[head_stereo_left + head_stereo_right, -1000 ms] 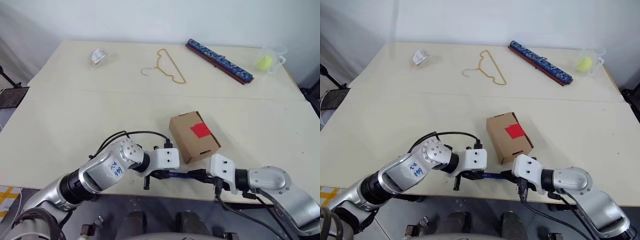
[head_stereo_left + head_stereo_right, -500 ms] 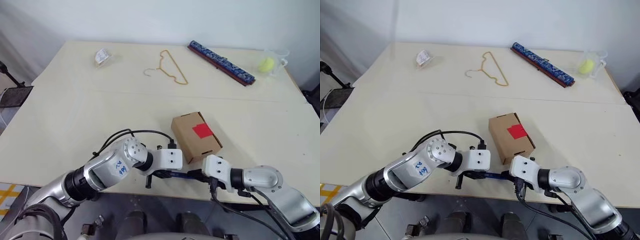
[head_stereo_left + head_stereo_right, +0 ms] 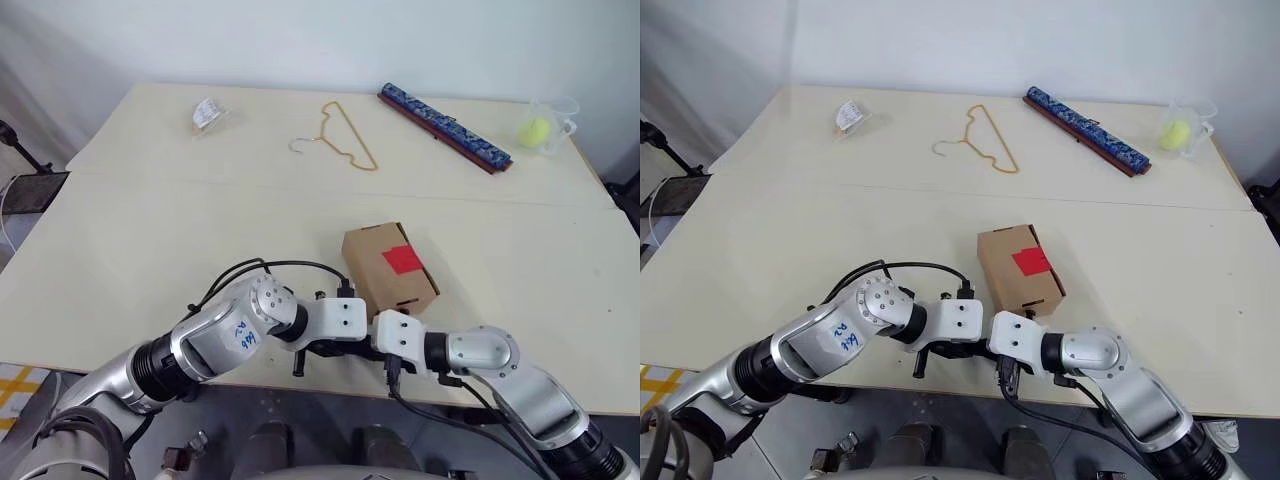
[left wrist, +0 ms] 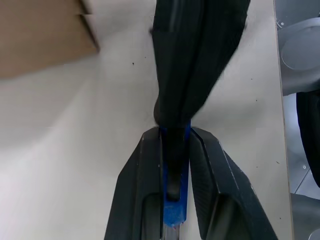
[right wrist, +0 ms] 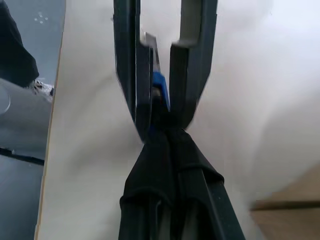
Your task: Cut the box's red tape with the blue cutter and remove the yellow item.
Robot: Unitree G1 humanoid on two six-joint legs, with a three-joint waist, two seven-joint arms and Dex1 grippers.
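The box (image 3: pixel 385 268), a small brown carton with red tape (image 3: pixel 402 259) on its top, sits shut near the table's front edge. The blue cutter (image 4: pixel 174 212) lies between the fingers of my left gripper (image 3: pixel 332 350), which is shut on it just in front of the box. My right gripper (image 3: pixel 374 350) is shut. Its tips (image 4: pixel 172 150) lie against the cutter (image 5: pixel 159 86), right at the left gripper's fingers (image 5: pixel 128 75). Whether they pinch the cutter I cannot tell. The yellow item is hidden.
At the back of the table lie a gold wire hanger (image 3: pixel 341 141), a long blue patterned bar (image 3: pixel 445 128), a clear cup holding a yellow-green ball (image 3: pixel 545 121) and a small wrapped packet (image 3: pixel 206 113). The table's front edge (image 3: pixel 300 372) runs just under both grippers.
My right gripper has slid left along the cutter until it meets the left gripper; the blue stretch between them no longer shows. The left gripper and the box have stayed put.
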